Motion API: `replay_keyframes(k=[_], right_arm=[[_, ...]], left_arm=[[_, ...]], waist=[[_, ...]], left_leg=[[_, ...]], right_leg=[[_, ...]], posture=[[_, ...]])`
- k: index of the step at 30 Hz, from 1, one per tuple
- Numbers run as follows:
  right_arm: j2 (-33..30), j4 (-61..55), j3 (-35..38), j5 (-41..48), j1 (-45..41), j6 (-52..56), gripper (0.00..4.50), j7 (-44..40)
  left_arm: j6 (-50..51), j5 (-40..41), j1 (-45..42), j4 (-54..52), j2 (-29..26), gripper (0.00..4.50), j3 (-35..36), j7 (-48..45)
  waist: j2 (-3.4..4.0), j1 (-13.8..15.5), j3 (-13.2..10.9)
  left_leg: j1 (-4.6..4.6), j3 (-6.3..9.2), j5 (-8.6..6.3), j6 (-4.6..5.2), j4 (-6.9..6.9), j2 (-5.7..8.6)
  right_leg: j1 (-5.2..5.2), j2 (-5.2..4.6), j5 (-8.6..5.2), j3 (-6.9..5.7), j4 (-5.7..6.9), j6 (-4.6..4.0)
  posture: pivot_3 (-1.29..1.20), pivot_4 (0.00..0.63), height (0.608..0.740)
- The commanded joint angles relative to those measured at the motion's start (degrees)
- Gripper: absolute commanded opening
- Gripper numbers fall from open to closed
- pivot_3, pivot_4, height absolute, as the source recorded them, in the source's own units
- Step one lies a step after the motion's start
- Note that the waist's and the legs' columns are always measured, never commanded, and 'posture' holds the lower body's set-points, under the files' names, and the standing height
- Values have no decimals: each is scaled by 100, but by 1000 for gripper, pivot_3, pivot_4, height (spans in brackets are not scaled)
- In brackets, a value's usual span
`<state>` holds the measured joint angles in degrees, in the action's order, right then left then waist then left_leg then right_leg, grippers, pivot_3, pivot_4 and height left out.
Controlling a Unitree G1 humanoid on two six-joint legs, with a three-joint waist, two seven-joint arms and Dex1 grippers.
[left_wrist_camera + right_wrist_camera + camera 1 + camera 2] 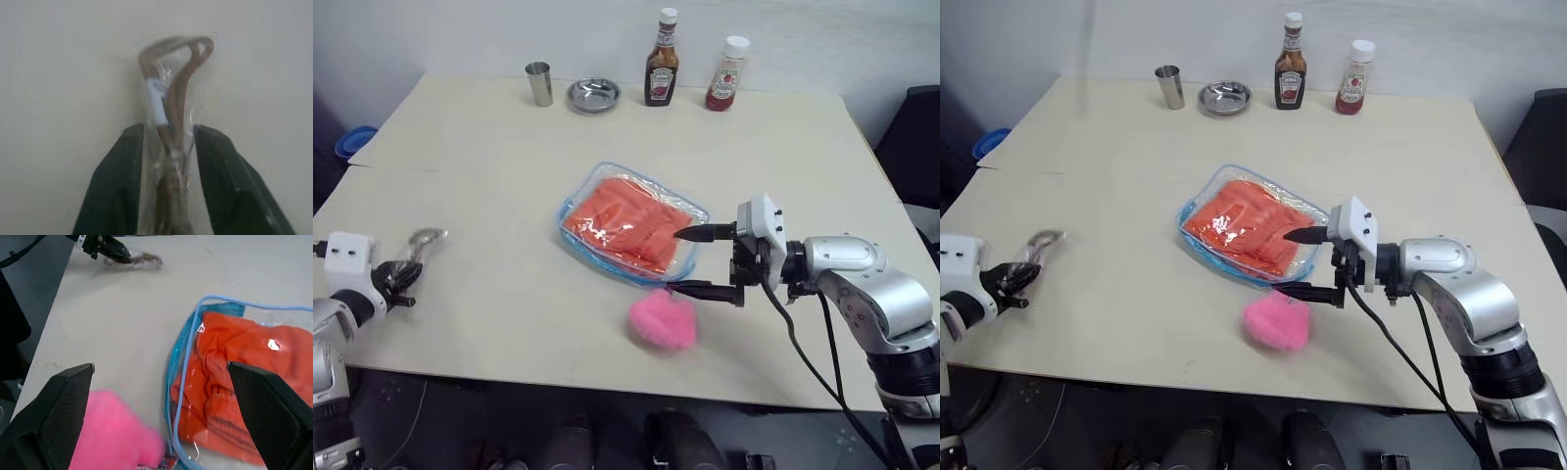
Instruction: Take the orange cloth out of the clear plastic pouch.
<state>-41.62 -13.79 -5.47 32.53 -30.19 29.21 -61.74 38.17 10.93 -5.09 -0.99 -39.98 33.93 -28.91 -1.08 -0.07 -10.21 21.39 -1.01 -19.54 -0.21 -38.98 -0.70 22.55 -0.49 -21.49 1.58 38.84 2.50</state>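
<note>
Nearest the front edge of the table (pixel 460 176), right of centre, lies a pink plush toy (pixel 662 320). Just above it hangs the right gripper (pixel 693 262), pointing toward the table's left side with its two black fingers wide apart, one over the toy's top and the other over the near right corner of the pouch (pixel 579 211). It holds nothing.

At the left part of the front edge, the left gripper (pixel 408 281) has its fingers (pixel 122 181) on either side of a small clear packet (pixel 428 238) with something brown and looped inside. The packet's far end rests on the table. The wrist view is blurred, so whether the fingers actually squeeze the packet or only flank it is hard to tell.

The pouch lies flat at the middle of the table, turned at a slant, its light blue trim running around the rim. The cloth (pixel 626 223) is still inside it, rumpled and folded, filling most of the pouch. The pouch's near corner sits just beside the toy.

Along the far edge stand a steel cup (pixel 539 83), a small round metal dish (pixel 593 94), a dark sauce bottle (pixel 662 71) and a red ketchup bottle (pixel 727 74), in a row from left to right, well apart from the pouch.
</note>
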Motion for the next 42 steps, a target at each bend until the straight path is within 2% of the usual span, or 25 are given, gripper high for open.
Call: replay_keyframes(k=[1,4,7,10,12,14,16,18,22,26,33,42], right_arm=[[56,67,5,-57,-136,-134,4500,-197],[54,112,1,-94,-156,-145,4500,-292],[34,123,43,-111,-128,-138,4500,-351],[-11,119,88,-128,-70,-118,4500,-364],[-31,51,138,-106,-15,-79,4500,-330],[-41,-26,187,-69,38,-32,4500,-283],[-55,-100,219,-72,111,-22,4500,-236],[-63,-206,265,-72,205,-1,4500,-152],[-77,-487,419,-8,411,108,4500,74],[-115,-730,560,-5,641,197,4500,284],[-129,-1198,813,57,1136,394,4500,680],[-88,-1579,993,278,1445,603,4500,1051]], left_arm=[[-26,131,253,-603,43,2967,285,168],[85,429,582,-966,-18,3866,624,-47],[116,897,755,-1242,-172,3866,984,-441],[181,1634,851,-1870,-745,3866,1023,-1487],[163,1899,780,-2050,-1283,3866,734,-2131],[-118,1798,617,-1917,-1719,3866,274,-2502],[-630,1439,283,-1647,-2066,3866,-398,-2683],[-1443,881,-397,-1197,-2298,3866,-1387,-2935],[-3136,-327,-2075,235,-2025,3866,-3089,-3285],[-4416,-959,-3345,1873,-1449,3866,-3913,-3496],[-5941,-1600,-4636,3902,-710,3866,-4609,-3715],[-6914,-2263,-5357,5502,-92,3866,-4949,-3349]], waist=[[-1,-9,1],[-3,-36,1],[-3,-86,1],[-5,-142,0],[-5,-140,-1],[4,-147,-3],[19,-155,-4],[20,-156,-4],[20,-150,-5],[19,-169,-5],[15,-144,-5],[12,-153,-4]], left_leg=[[2,2,0,0,0,0],[3,2,-1,-1,2,-1],[1,1,0,-2,5,-2],[1,6,0,-2,8,-2],[3,14,1,-4,7,-2],[1,16,1,-4,9,0],[-2,15,1,-4,13,2],[-4,15,1,-3,28,2],[-4,15,4,0,37,4],[8,1,15,-17,30,3],[31,2,14,-15,-5,1],[32,3,14,-15,-12,1]], right_leg=[[0,0,0,-2,-1,0],[1,1,0,-3,0,0],[2,2,0,-3,-2,0],[1,2,-1,-7,-3,-1],[-2,1,-1,-12,-7,-2],[-8,-1,-1,-14,-17,-3],[-10,-2,-1,-13,-19,-3],[-6,0,-2,-12,-21,-4],[0,5,-2,-13,-14,-4],[13,8,-2,-7,17,-4],[29,7,-1,-11,27,-3],[30,6,-1,-11,34,-2]], posture=[[0,150,740],[0,150,740],[0,150,740],[0,150,740],[0,150,740],[0,150,740],[0,150,740],[0,150,740],[0,150,740],[0,150,740],[0,150,740],[0,150,740]])
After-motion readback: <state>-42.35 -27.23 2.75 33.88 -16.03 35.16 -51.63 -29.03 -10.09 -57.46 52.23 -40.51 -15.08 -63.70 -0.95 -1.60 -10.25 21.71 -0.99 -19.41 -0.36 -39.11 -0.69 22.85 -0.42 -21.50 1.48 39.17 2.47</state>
